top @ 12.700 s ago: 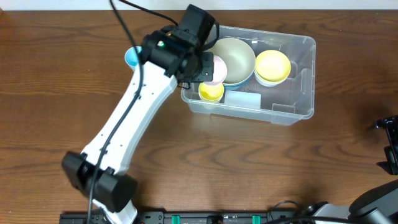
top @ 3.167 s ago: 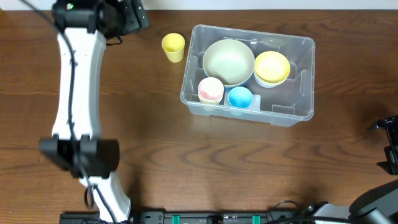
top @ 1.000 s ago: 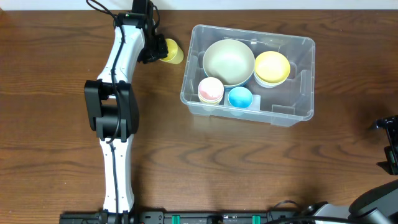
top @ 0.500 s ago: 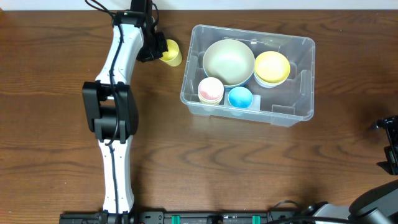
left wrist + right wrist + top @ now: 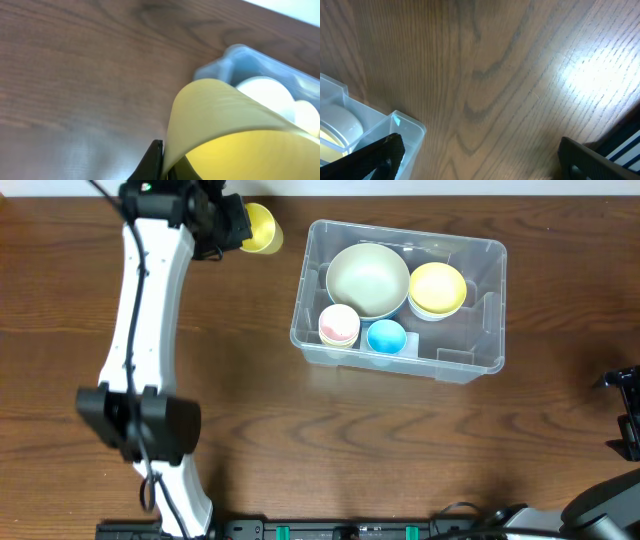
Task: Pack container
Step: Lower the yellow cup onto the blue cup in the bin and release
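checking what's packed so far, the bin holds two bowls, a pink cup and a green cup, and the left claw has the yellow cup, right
One detail is wrong: the cup beside the pink cup in the container is a blue cup, not green, as the overhead view shows. The rest stands: the pale bowl and yellow bowl are inside, and the left claw holds the yellow cup.

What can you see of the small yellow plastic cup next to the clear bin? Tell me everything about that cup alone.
The small yellow plastic cup is plain, smooth and round, with a thin wall that is brighter yellow inside. It looks empty. The left gripper is shut on it, with one black finger against its outer wall. The cup is outside the clear rectangular plastic bin, apart from it and to the left of its far corner. It appears tilted. It is held up clear of the wooden table.
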### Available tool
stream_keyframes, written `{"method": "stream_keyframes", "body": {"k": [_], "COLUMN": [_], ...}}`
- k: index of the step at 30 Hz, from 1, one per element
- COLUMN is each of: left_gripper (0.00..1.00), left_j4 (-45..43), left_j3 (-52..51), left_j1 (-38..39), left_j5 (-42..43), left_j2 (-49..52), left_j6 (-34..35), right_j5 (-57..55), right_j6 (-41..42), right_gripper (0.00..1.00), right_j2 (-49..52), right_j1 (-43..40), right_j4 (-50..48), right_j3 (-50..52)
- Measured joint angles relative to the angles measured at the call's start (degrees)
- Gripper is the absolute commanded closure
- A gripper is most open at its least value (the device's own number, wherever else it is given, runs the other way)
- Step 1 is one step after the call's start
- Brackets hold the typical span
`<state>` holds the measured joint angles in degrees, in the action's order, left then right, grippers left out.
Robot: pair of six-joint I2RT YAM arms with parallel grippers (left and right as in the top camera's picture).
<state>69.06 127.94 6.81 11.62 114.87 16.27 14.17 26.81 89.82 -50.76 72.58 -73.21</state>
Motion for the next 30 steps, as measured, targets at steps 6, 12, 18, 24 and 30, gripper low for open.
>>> {"method": "stream_keyframes", "body": {"k": [6,12,18,24,30], "left_gripper": [0.94,0.94,0.94,0.94,0.94], "left_j4": [6.4,9.0,9.4,8.8,6.5], "left_j3": [0.0,0.0,0.0,0.0,0.0], "left_j1": [8.6,19.5,28.0,32.4,32.6], "left_j5": [0.0,0.0,0.0,-0.3,-1.4], "left_j2": [-8.2,-10.0,-7.3,-3.0,3.5], "left_j6": [-2.8,-4.0,-4.3,-4.3,-4.3], "right_j5": [0.0,0.0,0.0,0.0,0.0], "right_j6": [0.0,0.0,0.0,0.0,0.0], "right_gripper": [0.01,0.01,0.01,0.01,0.01], "right_j2": [0.0,0.0,0.0,0.0,0.0], "right_j1": [0.0,0.0,0.0,0.0,0.0], "right_j4": [0.0,0.0,0.0,0.0,0.0], "right_j3": [0.0,0.0,0.0,0.0,0.0]}}
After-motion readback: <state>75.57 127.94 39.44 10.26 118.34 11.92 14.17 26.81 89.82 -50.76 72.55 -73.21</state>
